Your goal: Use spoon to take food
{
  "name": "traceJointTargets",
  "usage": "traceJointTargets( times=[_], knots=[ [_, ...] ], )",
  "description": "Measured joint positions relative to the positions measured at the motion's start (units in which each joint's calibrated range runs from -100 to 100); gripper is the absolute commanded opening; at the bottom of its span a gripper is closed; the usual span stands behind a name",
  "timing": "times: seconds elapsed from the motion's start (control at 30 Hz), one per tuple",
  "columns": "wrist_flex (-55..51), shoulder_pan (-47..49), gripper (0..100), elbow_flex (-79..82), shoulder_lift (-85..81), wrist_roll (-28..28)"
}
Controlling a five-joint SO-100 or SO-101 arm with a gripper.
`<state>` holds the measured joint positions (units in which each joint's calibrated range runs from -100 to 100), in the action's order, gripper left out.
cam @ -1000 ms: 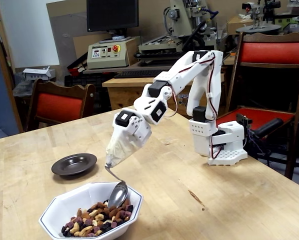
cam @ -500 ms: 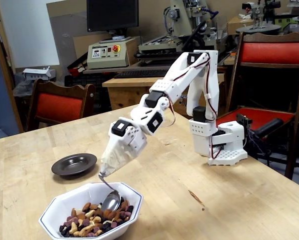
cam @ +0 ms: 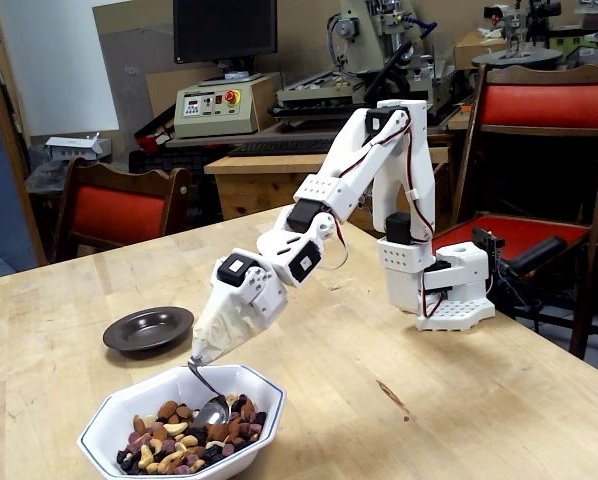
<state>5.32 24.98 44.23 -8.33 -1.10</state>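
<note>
- At the lower left of the fixed view, a white octagonal bowl [cam: 129, 412] with a dark rim line stands on the wooden table [cam: 399, 350]; it holds the food [cam: 184, 440], a mix of tan nuts and dark purple-brown pieces.
- The spoon [cam: 209, 400] slants down into the bowl; its shiny bowl end rests among the pieces toward the right side of the heap; its thin handle rises up and left into beige wrapping.
- The gripper [cam: 201, 352] sits just above the bowl's far rim, swathed in that beige tape; the spoon projects from its tip; how the jaws stand under the wrapping cannot be told.
- The white arm [cam: 319, 200] reaches from its base [cam: 444, 285] at centre right, down and leftward.
- A small dark dish [cam: 148, 328] lies left of centre, behind the bowl, apart from it.
</note>
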Motion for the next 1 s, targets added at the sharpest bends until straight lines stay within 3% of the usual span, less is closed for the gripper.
traceJointTargets(
  times=[1.0],
  knots=[
    [9.2, 0.0, 4, 0.3, 0.9, 0.0]
  ],
)
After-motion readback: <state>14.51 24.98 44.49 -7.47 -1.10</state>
